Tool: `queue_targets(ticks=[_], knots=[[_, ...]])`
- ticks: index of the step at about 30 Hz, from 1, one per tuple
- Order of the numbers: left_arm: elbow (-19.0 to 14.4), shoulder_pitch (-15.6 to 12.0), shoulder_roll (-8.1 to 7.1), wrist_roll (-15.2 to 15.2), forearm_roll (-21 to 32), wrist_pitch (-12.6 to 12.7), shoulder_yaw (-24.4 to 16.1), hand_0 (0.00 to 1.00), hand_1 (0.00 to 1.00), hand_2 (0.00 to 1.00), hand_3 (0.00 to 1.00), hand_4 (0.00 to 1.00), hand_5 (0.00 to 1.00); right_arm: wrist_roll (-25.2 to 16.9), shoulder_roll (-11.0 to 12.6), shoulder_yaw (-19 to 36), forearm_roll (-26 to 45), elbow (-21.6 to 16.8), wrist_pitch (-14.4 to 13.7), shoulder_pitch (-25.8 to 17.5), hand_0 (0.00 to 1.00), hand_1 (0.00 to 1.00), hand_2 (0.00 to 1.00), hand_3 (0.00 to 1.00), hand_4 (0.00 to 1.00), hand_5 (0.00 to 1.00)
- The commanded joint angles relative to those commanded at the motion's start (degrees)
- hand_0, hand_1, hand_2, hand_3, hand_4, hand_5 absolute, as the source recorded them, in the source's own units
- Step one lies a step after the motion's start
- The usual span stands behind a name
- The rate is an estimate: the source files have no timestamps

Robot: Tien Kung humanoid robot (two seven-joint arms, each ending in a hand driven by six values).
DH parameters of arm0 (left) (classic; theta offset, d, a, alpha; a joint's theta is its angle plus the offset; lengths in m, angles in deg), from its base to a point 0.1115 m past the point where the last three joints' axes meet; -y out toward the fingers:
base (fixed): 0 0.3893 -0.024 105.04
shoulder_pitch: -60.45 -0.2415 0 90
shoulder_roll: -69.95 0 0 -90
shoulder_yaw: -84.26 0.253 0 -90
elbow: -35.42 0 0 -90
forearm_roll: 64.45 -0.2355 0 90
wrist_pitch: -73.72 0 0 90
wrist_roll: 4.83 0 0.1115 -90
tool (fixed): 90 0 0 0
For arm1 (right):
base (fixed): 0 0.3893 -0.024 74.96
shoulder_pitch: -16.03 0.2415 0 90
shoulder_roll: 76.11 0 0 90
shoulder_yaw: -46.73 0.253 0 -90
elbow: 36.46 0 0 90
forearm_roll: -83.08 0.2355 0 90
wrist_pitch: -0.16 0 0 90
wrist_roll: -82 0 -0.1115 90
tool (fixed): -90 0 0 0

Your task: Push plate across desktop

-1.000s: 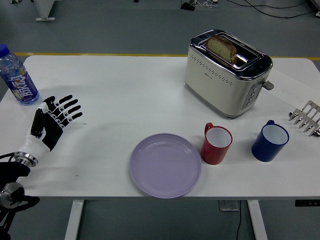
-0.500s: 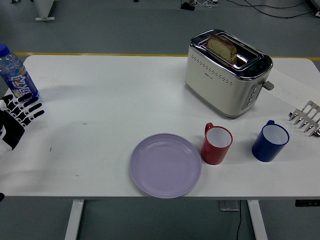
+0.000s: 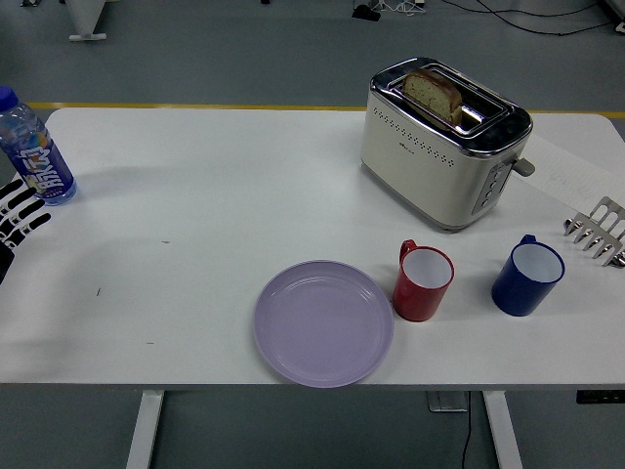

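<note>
One hand (image 3: 15, 217) shows, the left, fingers spread and holding nothing. Plate (image 3: 323, 322) lies well right of them, bottle (image 3: 36, 151) just above.

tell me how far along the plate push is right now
It looks done: the purple plate sits near the table's front edge, just left of the red mug, and nothing touches it. Nothing is in hand either: only the left hand shows, fingers spread at the left edge beside the water bottle. Nothing of the push seems to remain.

Toaster (image 3: 444, 142) holding bread (image 3: 434, 93), red mug (image 3: 423, 282), blue mug (image 3: 527, 277), bottle (image 3: 34, 151)
</note>
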Motion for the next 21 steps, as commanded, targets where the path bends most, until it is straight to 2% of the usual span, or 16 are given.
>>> queue_targets(ticks=[21], knots=[[0.1,-0.6,-0.09,-0.5,-0.1,1.0,-2.1,0.664,0.741,0.740,0.713,0.561,0.998,0.2,0.1,0.2,-0.2,0.0,-0.2,0.3,0.562,0.549,0.664,0.593,0.311,0.451]])
